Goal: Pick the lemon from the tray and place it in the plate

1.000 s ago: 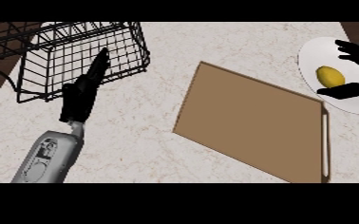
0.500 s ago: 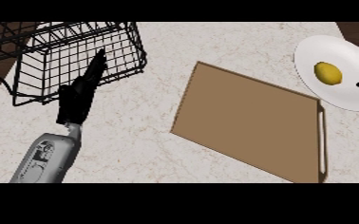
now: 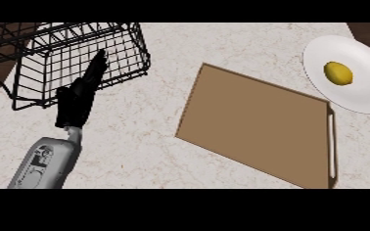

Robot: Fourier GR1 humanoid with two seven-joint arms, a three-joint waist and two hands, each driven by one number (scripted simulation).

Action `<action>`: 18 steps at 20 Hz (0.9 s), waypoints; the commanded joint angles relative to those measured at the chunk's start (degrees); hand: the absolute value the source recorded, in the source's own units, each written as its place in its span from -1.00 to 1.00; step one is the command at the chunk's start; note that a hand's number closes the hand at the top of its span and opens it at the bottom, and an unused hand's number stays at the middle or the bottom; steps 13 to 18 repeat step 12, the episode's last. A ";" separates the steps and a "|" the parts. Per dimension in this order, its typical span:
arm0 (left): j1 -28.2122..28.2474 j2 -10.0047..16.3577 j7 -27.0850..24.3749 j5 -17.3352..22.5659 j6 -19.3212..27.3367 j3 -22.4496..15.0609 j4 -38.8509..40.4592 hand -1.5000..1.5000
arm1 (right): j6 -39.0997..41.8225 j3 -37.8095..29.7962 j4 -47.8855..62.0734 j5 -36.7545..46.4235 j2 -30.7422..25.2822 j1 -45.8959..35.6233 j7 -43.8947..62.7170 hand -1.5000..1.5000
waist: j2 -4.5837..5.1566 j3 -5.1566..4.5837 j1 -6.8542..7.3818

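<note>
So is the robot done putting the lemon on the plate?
Looks done: the lemon sits on the white plate, off the brown tray. Nothing is in hand: the left robot hand is open by the wire basket. Nothing seems left.

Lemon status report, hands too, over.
Left hand open, resting by the basket. Right hand out of view. Lemon lying on the plate, off the tray, nothing touching it.

Matt brown tray (image 3: 253,127) (wood-like), black metal-wire basket (image 3: 123,76).
</note>
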 commanded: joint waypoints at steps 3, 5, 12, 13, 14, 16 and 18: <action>0.23 1.33 0.12 0.86 -1.82 0.93 0.01 0.00 | 4.18 -0.44 -0.54 -0.35 -2.69 4.90 -2.59 -1.00 | 0.09 0.15 0.15; -1.07 0.43 1.07 0.91 -1.20 0.85 -0.11 0.00 | 4.08 -1.24 -0.38 -1.09 -2.70 5.02 -2.44 -1.00 | 0.17 0.21 0.17; -0.28 -0.63 -0.20 -0.05 -0.43 0.33 1.03 0.00 | 7.51 -1.67 -0.55 -1.40 -4.16 8.07 -3.79 -1.00 | 0.29 0.30 -0.06; -0.28 -0.63 -0.20 -0.05 -0.43 0.33 1.03 0.00 | 7.51 -1.67 -0.55 -1.40 -4.16 8.07 -3.79 -1.00 | 0.29 0.30 -0.06; -0.28 -0.63 -0.20 -0.05 -0.43 0.33 1.03 0.00 | 7.51 -1.67 -0.55 -1.40 -4.16 8.07 -3.79 -1.00 | 0.29 0.30 -0.06; -0.28 -0.63 -0.20 -0.05 -0.43 0.33 1.03 0.00 | 7.51 -1.67 -0.55 -1.40 -4.16 8.07 -3.79 -1.00 | 0.29 0.30 -0.06; -0.28 -0.63 -0.20 -0.05 -0.43 0.33 1.03 0.00 | 7.51 -1.67 -0.55 -1.40 -4.16 8.07 -3.79 -1.00 | 0.29 0.30 -0.06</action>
